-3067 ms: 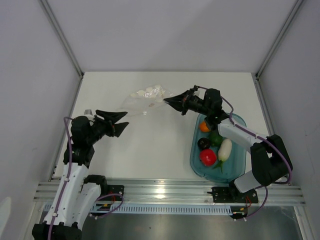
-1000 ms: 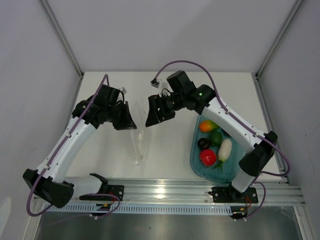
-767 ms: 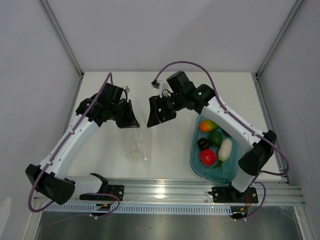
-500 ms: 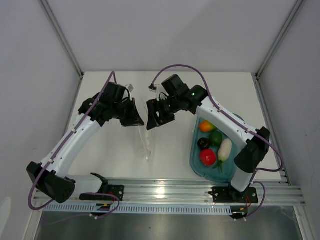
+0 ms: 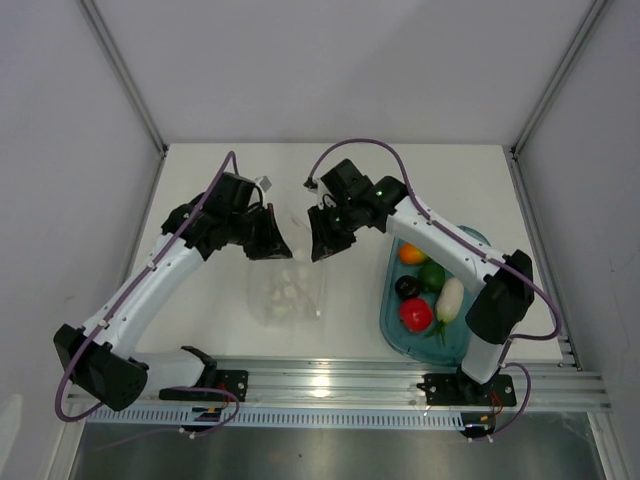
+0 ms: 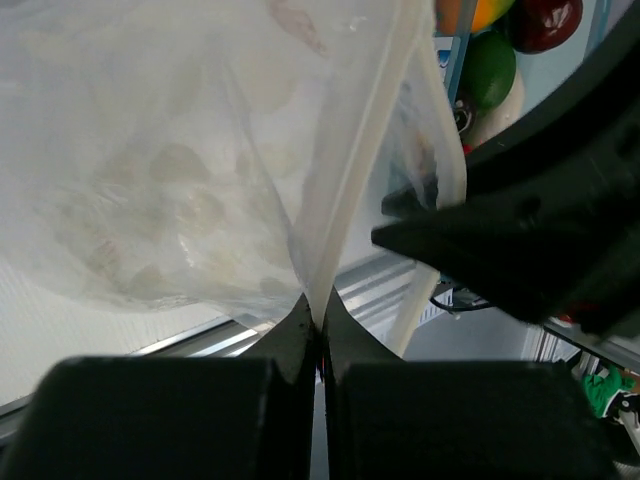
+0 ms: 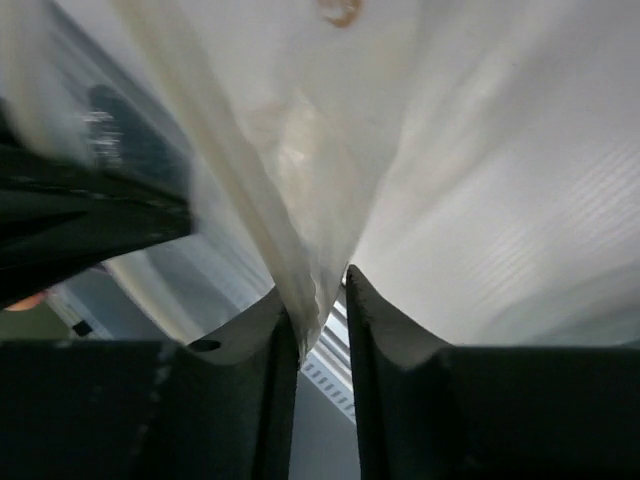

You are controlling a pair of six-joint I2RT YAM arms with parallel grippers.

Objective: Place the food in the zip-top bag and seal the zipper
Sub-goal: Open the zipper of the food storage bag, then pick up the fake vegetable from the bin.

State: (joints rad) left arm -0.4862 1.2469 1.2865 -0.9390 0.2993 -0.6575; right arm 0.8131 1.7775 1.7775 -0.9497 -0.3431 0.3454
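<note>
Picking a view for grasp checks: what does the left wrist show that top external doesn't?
Left wrist only: its fingers pinched shut on the zip-top bag edge.
Top external only: both arms, the bag hanging between them, all the food in the teal tray.
Both: the bag, some tray food, the right gripper.

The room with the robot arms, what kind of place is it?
Probably a robot test booth, not a kitchen: plain white walls box in a bare table, two arms are bolted to a metal rail, and the food is toy.
</note>
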